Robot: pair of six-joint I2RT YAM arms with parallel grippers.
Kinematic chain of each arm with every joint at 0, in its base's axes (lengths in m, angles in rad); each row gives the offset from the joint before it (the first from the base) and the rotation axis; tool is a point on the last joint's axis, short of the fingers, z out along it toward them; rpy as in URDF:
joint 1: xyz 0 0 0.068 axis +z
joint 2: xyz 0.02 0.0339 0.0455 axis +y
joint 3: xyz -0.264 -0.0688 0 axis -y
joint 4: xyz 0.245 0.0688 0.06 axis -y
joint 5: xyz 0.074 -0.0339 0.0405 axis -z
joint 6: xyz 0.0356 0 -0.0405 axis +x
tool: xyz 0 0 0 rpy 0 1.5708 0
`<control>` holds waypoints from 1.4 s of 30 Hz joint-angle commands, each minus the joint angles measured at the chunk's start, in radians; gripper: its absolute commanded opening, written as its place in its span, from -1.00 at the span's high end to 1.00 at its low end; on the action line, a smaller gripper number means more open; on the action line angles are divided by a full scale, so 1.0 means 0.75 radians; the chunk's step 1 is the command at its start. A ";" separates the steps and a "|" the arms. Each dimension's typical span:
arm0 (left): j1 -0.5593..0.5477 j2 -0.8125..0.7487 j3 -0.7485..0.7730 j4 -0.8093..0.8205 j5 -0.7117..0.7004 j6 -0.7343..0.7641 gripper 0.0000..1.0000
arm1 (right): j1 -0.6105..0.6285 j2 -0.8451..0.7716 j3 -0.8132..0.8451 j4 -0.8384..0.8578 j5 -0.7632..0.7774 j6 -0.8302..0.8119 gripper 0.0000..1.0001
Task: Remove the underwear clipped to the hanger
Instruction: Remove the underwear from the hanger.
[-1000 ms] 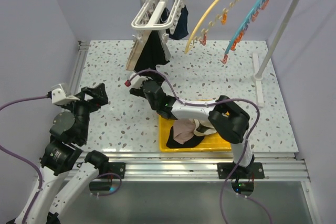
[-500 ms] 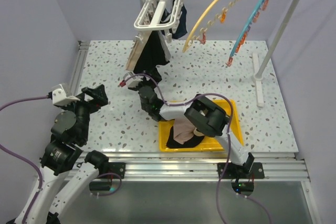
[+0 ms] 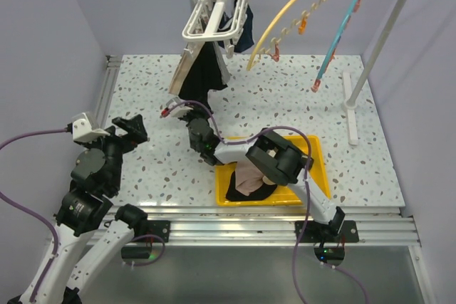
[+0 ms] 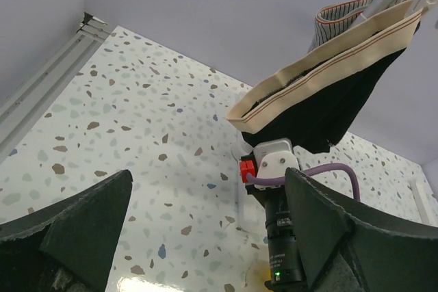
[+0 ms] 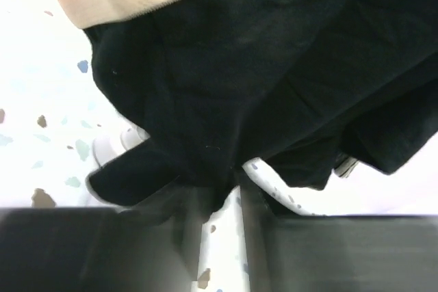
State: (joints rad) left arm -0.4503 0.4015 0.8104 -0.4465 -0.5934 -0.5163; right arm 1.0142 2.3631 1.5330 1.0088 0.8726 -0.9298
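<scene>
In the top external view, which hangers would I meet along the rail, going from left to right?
White clip hanger, with the underwear clipped to it → yellow hanger → blue hanger.

left gripper point(image 4: 207, 186): dark fingers point(image 4: 82, 230) spread wide, nothing between | just ahead: black robot wrist point(image 4: 280, 237) with red-and-white plug point(image 4: 263, 162); purple cable point(image 4: 321, 167) | above that: black cloth underwear with cream band point(image 4: 328, 100); grey striped cloth point(image 4: 335, 15) behind it | beneath: white speckled tabletop point(image 4: 137, 114)
</scene>
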 commanded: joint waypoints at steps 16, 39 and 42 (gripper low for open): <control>-0.001 0.003 0.001 0.080 0.065 -0.001 -0.96 | -0.090 -0.876 -0.494 -0.781 -0.398 0.728 1.00; -0.001 0.489 0.055 0.852 0.785 -0.056 -0.98 | -0.759 -1.674 -0.651 -1.699 -1.689 1.019 1.00; -0.001 0.593 0.077 0.957 0.861 -0.101 -0.97 | -0.883 -1.715 -0.641 -1.721 -1.773 1.086 1.00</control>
State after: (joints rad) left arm -0.4503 0.7914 0.8185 0.0895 -0.0311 -0.5392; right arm 0.4179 1.1095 1.0225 -0.2302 -0.3153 -0.1894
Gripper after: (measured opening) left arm 0.990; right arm 0.016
